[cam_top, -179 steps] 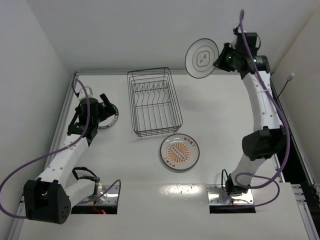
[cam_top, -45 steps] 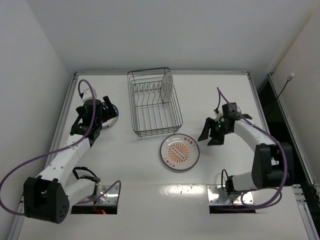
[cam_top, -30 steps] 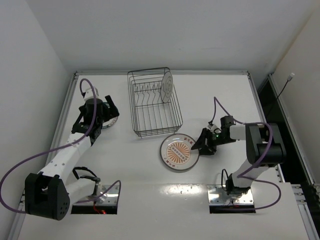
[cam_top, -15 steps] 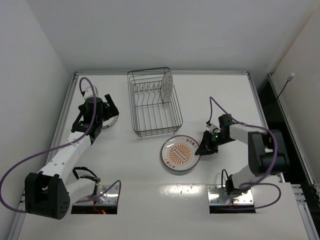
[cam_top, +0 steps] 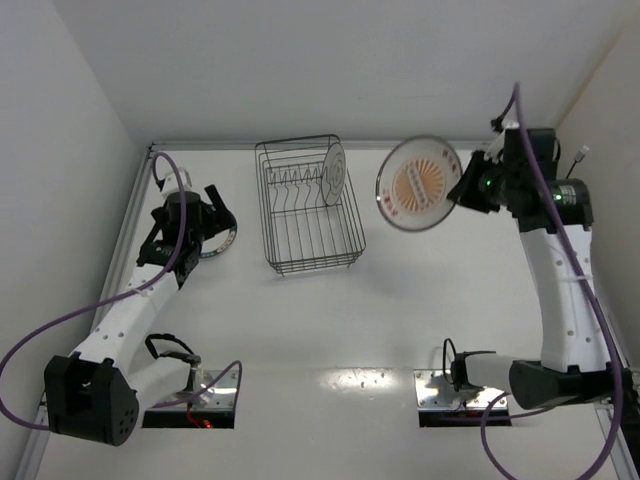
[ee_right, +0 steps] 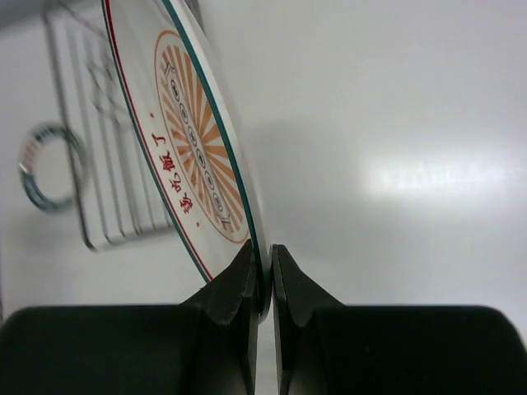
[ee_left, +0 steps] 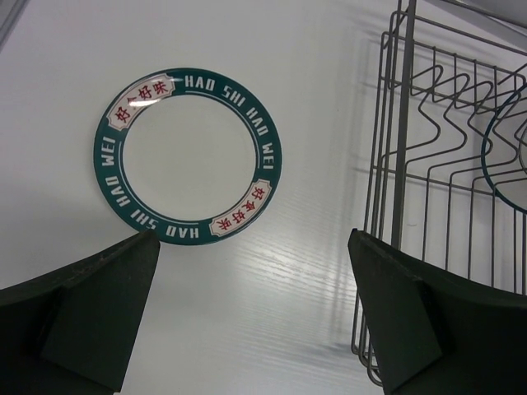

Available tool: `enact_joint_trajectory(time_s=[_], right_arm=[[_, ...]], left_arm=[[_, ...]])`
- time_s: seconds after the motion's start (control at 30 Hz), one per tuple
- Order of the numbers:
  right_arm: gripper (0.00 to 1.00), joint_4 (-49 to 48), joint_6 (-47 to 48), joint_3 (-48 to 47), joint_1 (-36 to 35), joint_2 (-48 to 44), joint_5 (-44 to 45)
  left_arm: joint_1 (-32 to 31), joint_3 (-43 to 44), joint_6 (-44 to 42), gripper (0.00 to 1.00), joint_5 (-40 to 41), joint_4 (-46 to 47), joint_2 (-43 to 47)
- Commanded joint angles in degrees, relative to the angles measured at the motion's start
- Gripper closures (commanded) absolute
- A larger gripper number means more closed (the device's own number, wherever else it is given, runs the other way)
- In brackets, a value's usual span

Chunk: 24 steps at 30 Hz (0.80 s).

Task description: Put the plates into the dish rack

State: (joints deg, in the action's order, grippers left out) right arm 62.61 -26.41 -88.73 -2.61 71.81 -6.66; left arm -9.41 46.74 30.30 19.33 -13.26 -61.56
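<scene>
My right gripper is shut on the rim of the orange-centred plate and holds it high in the air, right of the dish rack; the plate also shows in the right wrist view, clamped at the gripper. The grey-rimmed plate stands upright in the rack's far right. The teal-ring plate lies flat on the table left of the rack. My left gripper hovers over it, open and empty; the left wrist view shows the teal-ring plate beyond the gripper and the rack at right.
The white table is walled at the back and left. Two arm base plates sit at the near edge.
The right gripper took the orange plate off the table near the rack's front and lifted it up and back to the right. The left gripper barely moved.
</scene>
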Motion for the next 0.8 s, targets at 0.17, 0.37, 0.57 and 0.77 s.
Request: enact_joint_trajectory(time_s=[0.17,0.37,0.57,0.77], right_arm=[[1.00,-8.12,-6.28,-22.08,-12.32,16.49,18.59],[1.00,-1.97,-5.67,-49.05,-22.08,38.91,29.85],[1.00,-6.80,-5.67,-46.36,-27.09,44.98,36.70],[1.00,-8.91,-3.12,-47.50,-30.52,50.79,42.32]], left_arm=[[-2.02,0.28,2.82,0.01,-0.08,-0.45,2.67],[-2.72,-0.77,3.45,0.01,0.44,-0.98,4.61],[-3.25,-1.83,2.30,0.01,3.51,-1.51,6.27],[-4.92,-1.30,3.00,0.01,3.61,-4.31,6.28]])
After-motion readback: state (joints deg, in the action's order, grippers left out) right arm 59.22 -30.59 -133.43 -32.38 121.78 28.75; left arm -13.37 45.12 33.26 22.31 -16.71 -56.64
